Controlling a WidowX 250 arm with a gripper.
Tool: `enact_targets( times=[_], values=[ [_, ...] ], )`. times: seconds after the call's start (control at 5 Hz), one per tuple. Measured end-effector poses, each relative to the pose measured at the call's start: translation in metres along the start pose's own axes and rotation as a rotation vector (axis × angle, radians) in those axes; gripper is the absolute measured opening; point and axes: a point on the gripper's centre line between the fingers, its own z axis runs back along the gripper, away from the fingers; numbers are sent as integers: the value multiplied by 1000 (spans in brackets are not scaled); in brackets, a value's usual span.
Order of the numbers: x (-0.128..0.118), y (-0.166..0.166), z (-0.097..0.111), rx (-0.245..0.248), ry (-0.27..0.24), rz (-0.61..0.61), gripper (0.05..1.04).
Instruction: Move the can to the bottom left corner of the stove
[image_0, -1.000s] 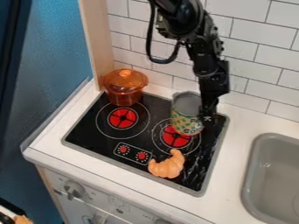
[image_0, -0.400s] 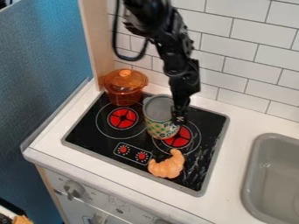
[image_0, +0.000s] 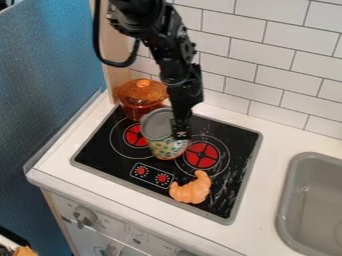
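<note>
Can (image_0: 167, 148): moved left across the frame since the earlier view, along with the end effector (image_0: 181, 134).
End effector: open against the can's right side, as we read it.
Can's place: just left of the frame's centre, between 2 red burners (image_0: 202, 155).
Done: we judge, part of the push to the left.
Left: reaching the stove's (image_0: 100, 158) bottom left corner, backing away from the can.

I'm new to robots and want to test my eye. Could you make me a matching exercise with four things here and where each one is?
1. can
2. pot
3. croissant
4. sink

A. right of the stove
B. against the hand
C. at the stove's back left corner
D. near the stove's front edge

Pairs: 1-B, 2-C, 3-D, 4-A
</note>
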Motion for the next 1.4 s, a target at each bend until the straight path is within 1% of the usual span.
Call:
enact_targets(
  times=[0.2,0.4,0.6,0.8,1.0,1.2,1.4],
  values=[
    [-24,5,-5,3,55,74,1000],
    [-46,4,-19,-31,108,143,1000],
    [-65,6,-18,-27,138,225,1000],
    [-73,1,-16,-30,165,248,1000],
    [-77,4,-5,5,182,255,1000],
    [-75,6,-6,5,116,267,1000],
    [-55,15,-1,12,33,237,1000]
  ],
)
